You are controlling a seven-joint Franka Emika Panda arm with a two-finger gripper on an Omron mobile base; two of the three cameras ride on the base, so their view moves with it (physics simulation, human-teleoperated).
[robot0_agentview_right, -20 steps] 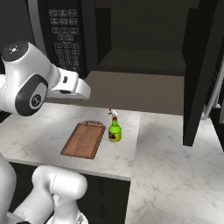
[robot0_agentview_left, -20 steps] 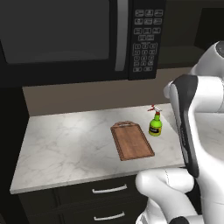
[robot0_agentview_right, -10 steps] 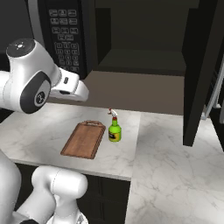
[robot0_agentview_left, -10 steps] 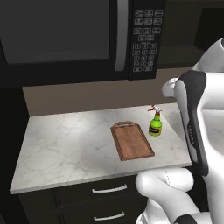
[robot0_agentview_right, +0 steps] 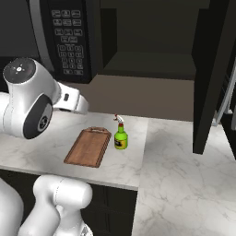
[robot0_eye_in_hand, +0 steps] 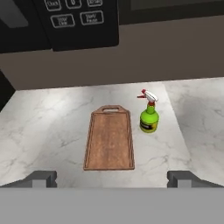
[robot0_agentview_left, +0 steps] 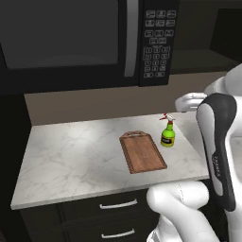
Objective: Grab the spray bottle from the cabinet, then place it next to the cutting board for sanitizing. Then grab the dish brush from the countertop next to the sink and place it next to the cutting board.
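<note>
**A home kitchen, rendered**

This is a domestic kitchen. A black built-in microwave with a grey keypad hangs above a white marble countertop with faint grey veins, backed by a plain taupe wall. Under the slab sit near-black drawers with curved silver handles. A near-black upper wall cabinet with its door open hangs beside the microwave. A brown wooden cutting board with a small handle and a lime-green spray bottle with a white-and-red nozzle stand on the counter.
</note>
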